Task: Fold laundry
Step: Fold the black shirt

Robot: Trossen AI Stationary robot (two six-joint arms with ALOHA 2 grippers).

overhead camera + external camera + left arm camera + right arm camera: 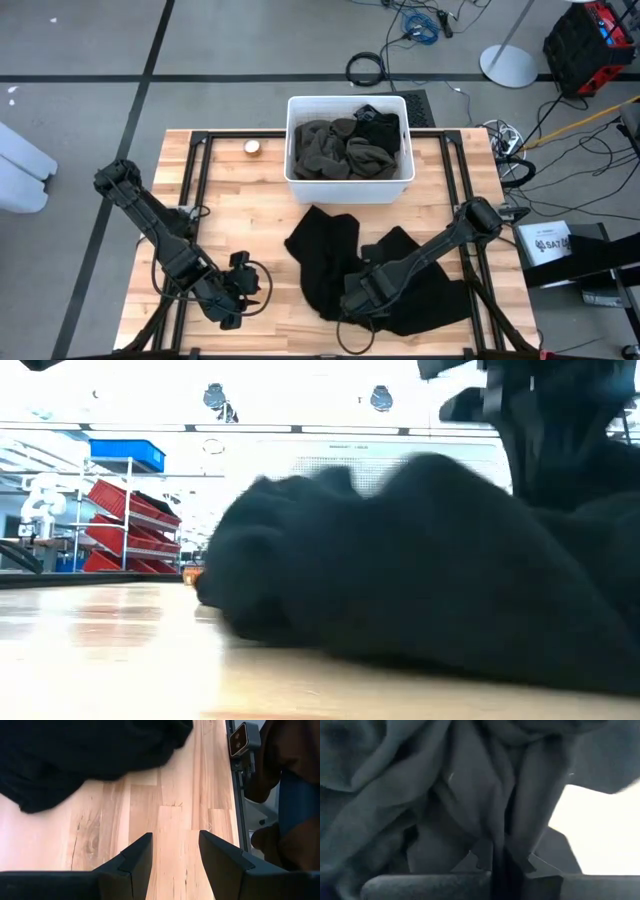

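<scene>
Wood table [240, 200]: R gripper [357, 300] pinching black garment [330, 250].

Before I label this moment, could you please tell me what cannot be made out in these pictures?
- Low view: the black garment fills the frame and hides the table behind it.
- High view: the right hand is sunk in the black garment; its fingertips are hidden.
- Right wrist view: cloth covers nearly everything.
- High view: the small round object beside the white bin is too small to identify.

**Even overhead light, blur up close**

The table [250, 200] is evenly lit from above with soft shadows. The low view's upper background is blown out white, the black cloth [430, 560] blurred. The right wrist view is dim and soft, glaring white at right.
</scene>
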